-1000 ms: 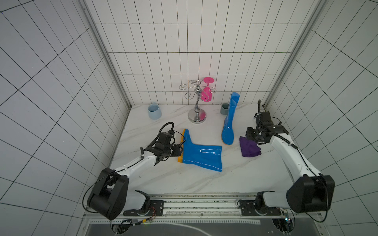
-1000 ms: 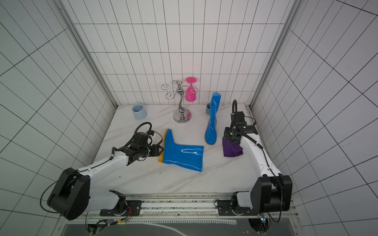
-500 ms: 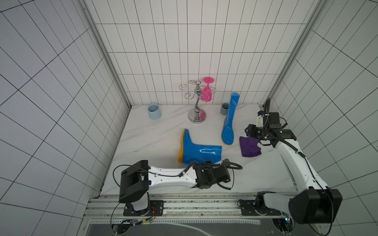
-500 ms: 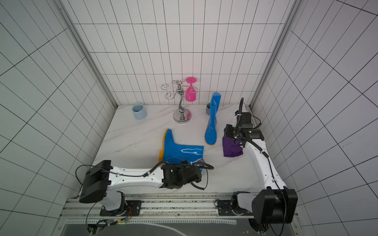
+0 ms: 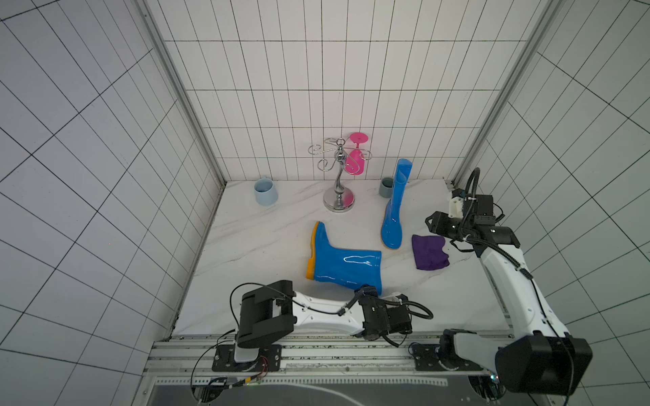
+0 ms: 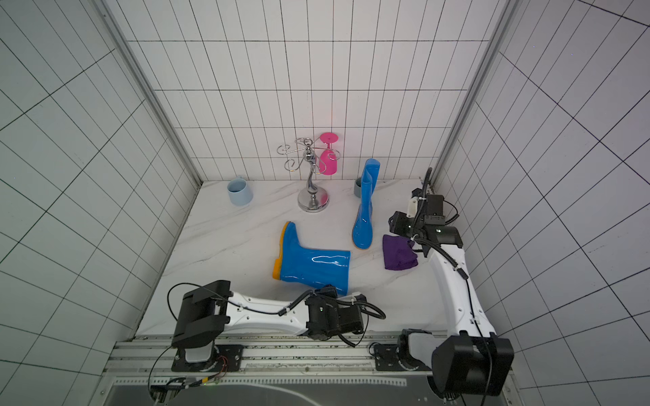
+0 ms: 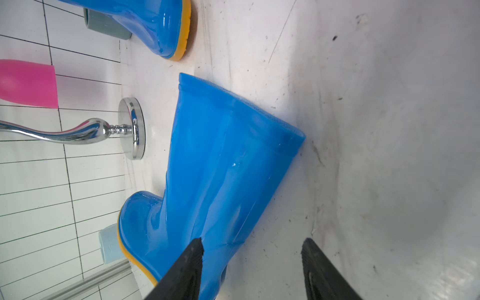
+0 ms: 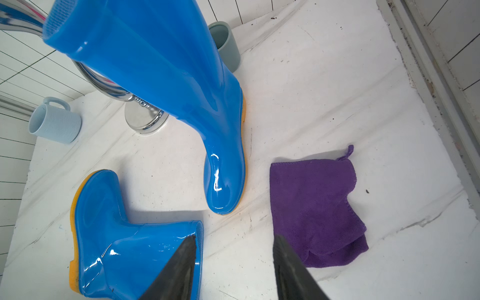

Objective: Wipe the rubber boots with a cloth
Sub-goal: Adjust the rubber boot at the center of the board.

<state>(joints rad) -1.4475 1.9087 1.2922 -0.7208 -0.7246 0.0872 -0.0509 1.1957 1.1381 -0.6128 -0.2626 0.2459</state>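
Observation:
One rubber boot (image 5: 343, 263) (image 6: 313, 263) lies on its side mid-table, orange sole to the left, shaft mouth to the right. The other boot (image 5: 395, 211) (image 6: 365, 214) stands upright behind it. The purple cloth (image 5: 429, 252) (image 8: 311, 202) lies flat to the right of the standing boot's toe. My left gripper (image 5: 365, 290) (image 7: 252, 246) is open at the front edge of the lying boot's shaft (image 7: 228, 161), one finger over the shaft, nothing gripped. My right gripper (image 5: 431, 224) (image 8: 233, 241) hovers open behind the cloth, holding nothing.
A chrome cup stand (image 5: 338, 179) with a pink glass (image 5: 353, 161) hanging on it stands at the back centre. A light blue mug (image 5: 265, 191) sits back left, a grey cup (image 5: 386, 187) behind the standing boot. Tiled walls close three sides.
My left arm has swung from the lying boot's sole side round to the front, ending by the shaft mouth. My right gripper has drawn back a little from the cloth.

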